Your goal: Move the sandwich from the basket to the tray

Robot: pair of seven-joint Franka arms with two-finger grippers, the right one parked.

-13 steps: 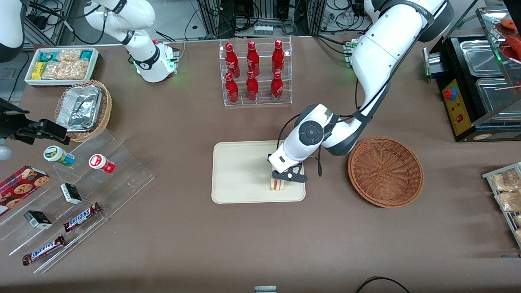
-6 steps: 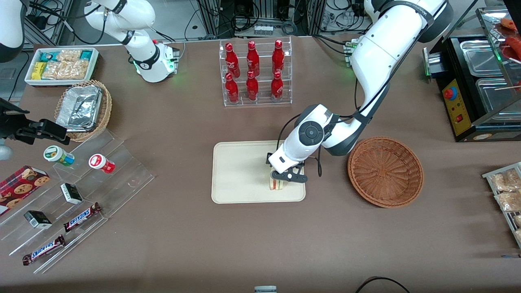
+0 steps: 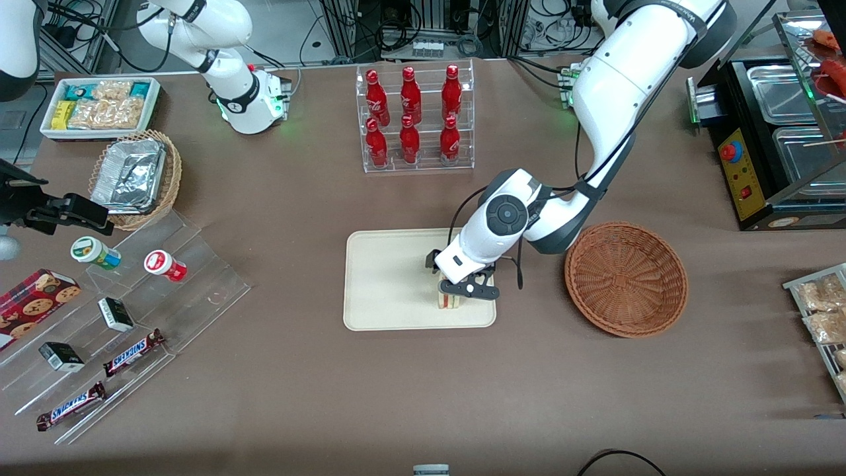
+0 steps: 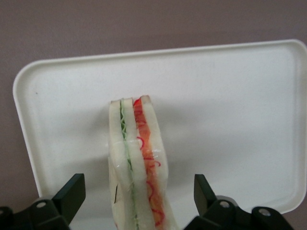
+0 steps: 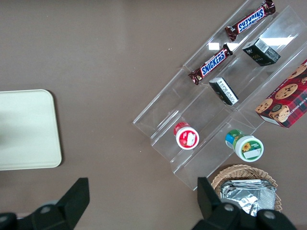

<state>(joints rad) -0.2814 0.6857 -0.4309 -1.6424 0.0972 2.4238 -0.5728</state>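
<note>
The gripper (image 4: 134,203), spread wide around the sandwich (image 4: 136,167) standing on edge on the tray (image 4: 230,120), could topple it if lifted carelessly.

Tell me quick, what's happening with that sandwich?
Gripper open, straddling sandwich. Sandwich standing on edge on tray, released. Basket empty. Nothing in the way.

Brown counter (image 3: 297,396). Cream tray (image 3: 390,284) near the middle, with the left arm's hand (image 3: 462,285) above its end nearest the basket, fingers spread. Reddish-brown basket (image 3: 626,278) beside it, toward the working arm's end. Clear rack of red bottles (image 3: 415,119) farther from the front camera. Toward the parked arm's end: stepped acrylic stand (image 3: 132,317), tan wicker basket of foil trays (image 3: 135,177), white snack bin (image 3: 100,106).
</note>
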